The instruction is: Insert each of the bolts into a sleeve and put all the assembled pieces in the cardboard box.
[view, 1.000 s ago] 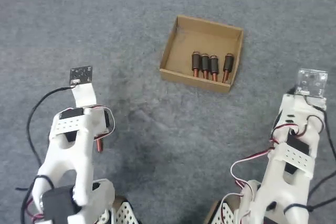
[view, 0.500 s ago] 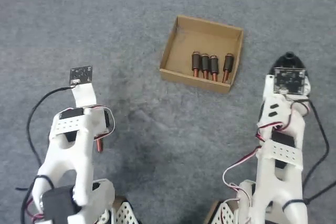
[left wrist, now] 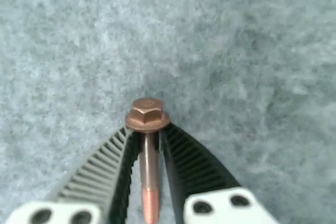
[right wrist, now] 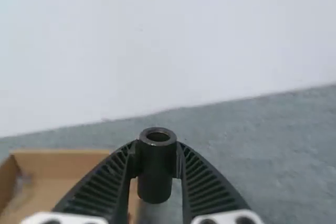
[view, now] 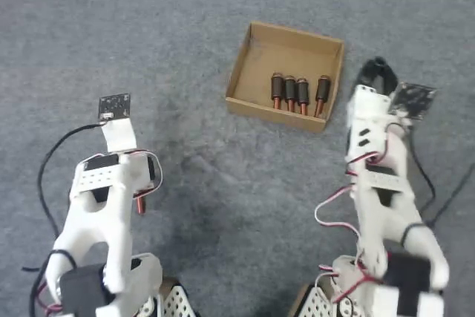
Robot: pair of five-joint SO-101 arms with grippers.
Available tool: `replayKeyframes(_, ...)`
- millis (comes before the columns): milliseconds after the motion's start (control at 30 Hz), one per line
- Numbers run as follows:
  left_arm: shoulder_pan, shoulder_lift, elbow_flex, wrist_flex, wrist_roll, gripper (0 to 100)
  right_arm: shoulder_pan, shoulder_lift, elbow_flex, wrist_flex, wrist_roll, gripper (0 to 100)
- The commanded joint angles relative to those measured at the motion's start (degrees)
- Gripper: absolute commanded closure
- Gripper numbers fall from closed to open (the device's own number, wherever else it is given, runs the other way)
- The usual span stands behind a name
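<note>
The grey bench (view: 193,50) carries the cardboard box (view: 291,51), with four assembled pieces (view: 297,93) side by side inside it. Just beside the box's right wall, the right pincer (right wrist: 156,148) clenches a black sleeve (right wrist: 156,166). Well apart from the box, the left pincer (left wrist: 148,132) grasps a copper bolt (left wrist: 147,116) by its shank.

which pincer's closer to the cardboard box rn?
Right. The right pincer, holding a sleeve, is just beside the box, at its right wall; the left pincer, holding a bolt, is well away, near left.
</note>
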Motion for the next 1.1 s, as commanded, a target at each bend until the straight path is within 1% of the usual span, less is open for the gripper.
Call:
replayKeyframes(0, -0.2, -3.2, -0.6, -1.8, -0.7, 99, -5.1, 5.1, -3.7, -15.6, -0.7, 99.2)
replayKeyframes(100, -0.2, -3.2, -0.6, -1.8, -0.7, 99, -9.7, 10.6, -3.7, -23.6, -0.6, 99.2)
replayKeyframes(333, -0.2, -3.2, -0.6, -3.0, -0.8, 99, -19.3, 19.8, -3.5, -31.2, -0.6, 99.2)
replayKeyframes(500, -0.2, -3.2, -0.6, -3.0, -0.8, 99, -27.6, 25.2, -1.9, -37.6, -0.4, 99.2)
replayKeyframes(567, -0.2, -3.2, -0.6, -3.0, -0.8, 99, -30.8, 26.5, 0.8, -41.0, 1.1, 99.2)
replayKeyframes(633, -0.2, -3.2, -0.6, -3.0, -0.8, 99, -33.4, 27.6, 4.0, -45.9, 4.3, 99.2)
replayKeyframes(733, -0.2, -3.2, -0.6, -3.0, -0.8, 99, -35.5, 28.5, 8.7, -52.1, 7.0, 99.2)
replayKeyframes(967, -0.2, -3.2, -0.6, -3.0, -0.8, 99, -38.5, 28.2, 19.7, -60.4, 7.0, 99.2)
replayKeyframes(1067, -0.2, -3.2, -0.6, -3.0, -0.8, 99, -40.5, 28.2, 23.2, -61.8, 7.0, 99.2)
